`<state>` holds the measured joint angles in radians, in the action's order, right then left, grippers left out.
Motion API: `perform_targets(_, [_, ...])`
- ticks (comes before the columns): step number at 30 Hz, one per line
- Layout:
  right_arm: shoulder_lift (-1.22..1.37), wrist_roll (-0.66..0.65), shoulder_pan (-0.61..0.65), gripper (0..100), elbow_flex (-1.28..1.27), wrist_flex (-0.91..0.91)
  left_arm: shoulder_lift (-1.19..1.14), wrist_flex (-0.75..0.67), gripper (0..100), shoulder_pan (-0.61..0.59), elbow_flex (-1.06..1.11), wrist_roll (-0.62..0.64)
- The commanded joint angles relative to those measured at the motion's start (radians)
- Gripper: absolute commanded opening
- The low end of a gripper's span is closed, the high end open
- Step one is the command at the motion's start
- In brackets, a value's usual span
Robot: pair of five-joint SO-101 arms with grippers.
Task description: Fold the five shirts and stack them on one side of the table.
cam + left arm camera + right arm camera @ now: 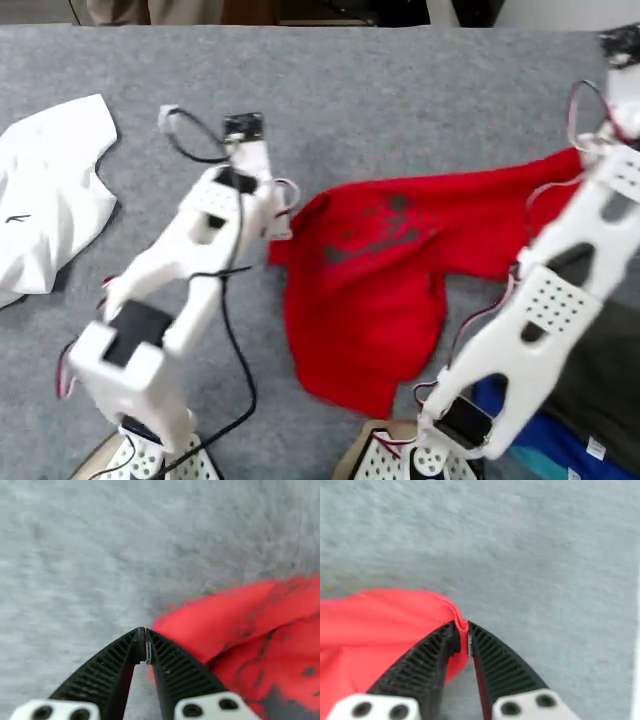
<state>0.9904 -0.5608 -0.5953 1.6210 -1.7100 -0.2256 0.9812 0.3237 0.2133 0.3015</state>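
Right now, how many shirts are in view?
4 for certain: white shirt at the left edge; red shirt mid-table; a dark shirt and a blue shirt piled near right, partly behind the right arm. A teal edge there may be a fifth.

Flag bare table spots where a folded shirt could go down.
Free: the far strip of table behind the red shirt, and the grey patch between the white shirt and the left arm. Crowded: the near right corner, where dark and blue garments lie under the right arm.
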Motion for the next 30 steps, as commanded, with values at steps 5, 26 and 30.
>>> perform_targets(5, [-0.097, -0.129, -0.11, 0.4, 0.047, 0.097, -0.216, 0.098, 5, 0.068, -0.341, 0.051])
perform_targets(26, [-0.077, -0.14, -0.087, 0.4, 0.035, 0.077, -0.386, 0.428, 20, 0.057, -0.792, 0.267])
perform_targets(30, [-0.051, -0.14, -0.087, 0.4, 0.036, 0.077, -0.395, 0.443, 20, 0.058, -0.85, 0.267])
